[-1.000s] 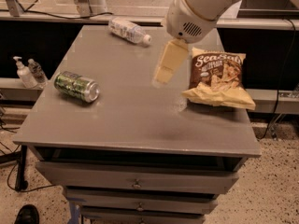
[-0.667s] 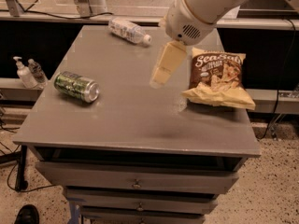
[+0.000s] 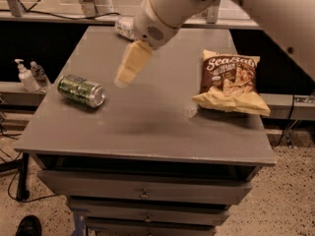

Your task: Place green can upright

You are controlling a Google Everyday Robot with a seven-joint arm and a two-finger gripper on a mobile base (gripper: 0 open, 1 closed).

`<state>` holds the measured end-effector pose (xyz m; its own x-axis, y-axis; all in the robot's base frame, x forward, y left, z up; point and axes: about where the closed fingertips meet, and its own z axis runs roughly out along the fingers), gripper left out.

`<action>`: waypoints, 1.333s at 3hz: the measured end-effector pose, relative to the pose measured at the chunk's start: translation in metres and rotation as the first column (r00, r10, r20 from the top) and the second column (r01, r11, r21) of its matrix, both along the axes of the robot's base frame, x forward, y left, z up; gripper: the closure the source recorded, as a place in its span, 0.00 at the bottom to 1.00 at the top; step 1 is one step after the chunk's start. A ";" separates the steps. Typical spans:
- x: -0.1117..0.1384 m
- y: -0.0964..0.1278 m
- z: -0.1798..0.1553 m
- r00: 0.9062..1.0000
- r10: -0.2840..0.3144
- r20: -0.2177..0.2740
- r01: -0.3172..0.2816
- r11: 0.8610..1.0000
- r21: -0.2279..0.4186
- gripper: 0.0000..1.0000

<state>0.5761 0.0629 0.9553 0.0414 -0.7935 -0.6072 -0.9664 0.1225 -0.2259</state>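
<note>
The green can [image 3: 81,90] lies on its side near the left edge of the grey table [image 3: 147,127], its silver end facing right and toward me. My gripper [image 3: 122,78] hangs above the table's middle-left, up and to the right of the can, pointing down and left. It is not touching the can and holds nothing that I can see.
A brown and yellow chip bag [image 3: 229,80] lies on the table's right side. A clear plastic bottle [image 3: 125,27] lies at the far edge, mostly hidden behind my arm. A pump bottle [image 3: 23,75] and a small bottle [image 3: 38,73] stand on a ledge to the left.
My arm and gripper have moved left across the table toward the green can. The can, bag and bottle have not moved.
</note>
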 end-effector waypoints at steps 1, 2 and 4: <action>0.014 0.052 -0.007 1.000 -0.008 -0.025 0.008 1.000 0.007 0.00; 0.021 0.093 -0.018 0.997 -0.041 -0.058 0.040 0.999 -0.021 0.00; 0.022 0.139 -0.049 0.988 -0.130 -0.086 0.115 0.980 -0.164 0.00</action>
